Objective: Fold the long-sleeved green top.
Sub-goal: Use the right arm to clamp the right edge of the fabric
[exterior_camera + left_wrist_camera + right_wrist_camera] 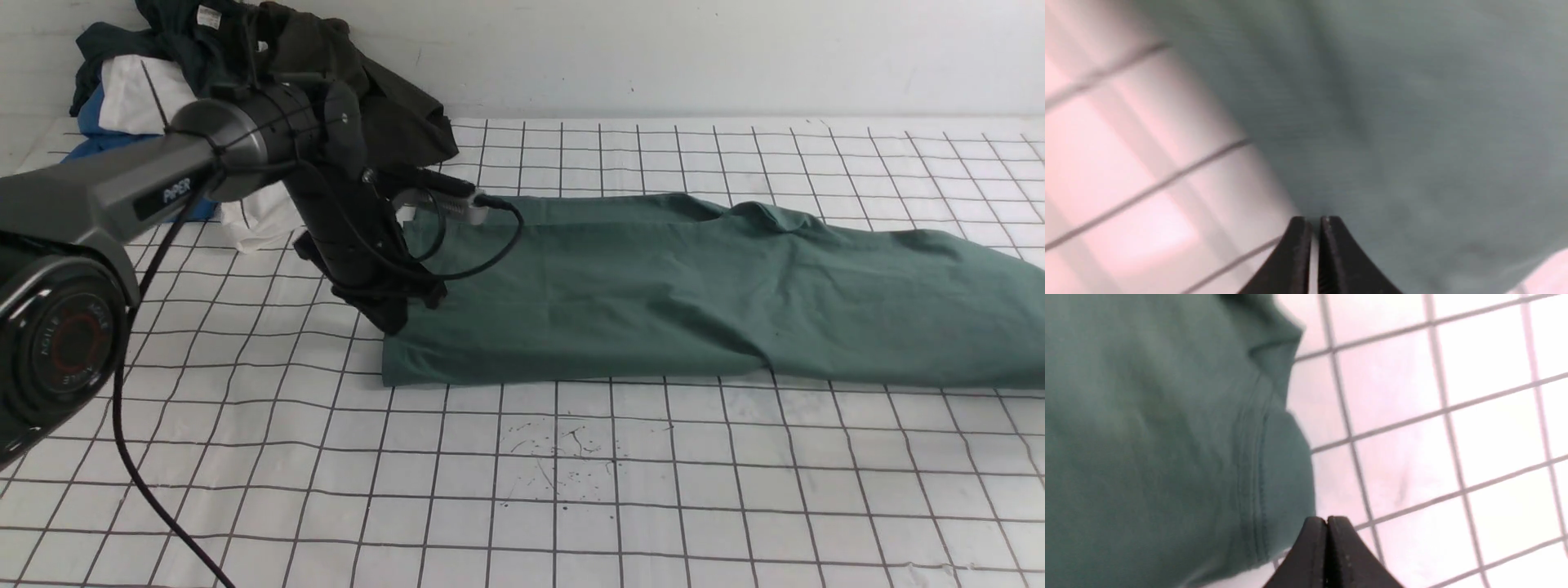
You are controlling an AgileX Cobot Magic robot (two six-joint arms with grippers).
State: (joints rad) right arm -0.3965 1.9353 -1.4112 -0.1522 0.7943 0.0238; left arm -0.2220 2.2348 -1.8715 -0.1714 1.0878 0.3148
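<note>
Closest in the front view sits the left arm's black joint housing (61, 347), its cable trailing over the counter (571, 506). Past it, the green long-sleeved top (653, 294) lies across the middle of the counter as a long band, running from the left pincer (1314, 222) out past the right edge of the view.

By my reading, the lengthwise folding is done: no sleeve lies loose, and the near edge is fairly straight. The crosswise folds that would shorten the band into a compact packet remain.

The left pincer's jaws are pressed nearly together right at the band's left end (whether a sliver of cloth is caught between them I cannot tell). The right pincer (1327, 522) is pressed fully together on nothing, just beside the top's stitched edge (1255, 457), and is out of the front view.

The cloth is matte, soft jersey with shallow rumples and a double-stitched seam. A white sheet ruled in a dark grid, with a few ink scribbles, covers the counter. A heap of other clothes (269, 73), dark, white and blue, sits at the far left against the wall.
</note>
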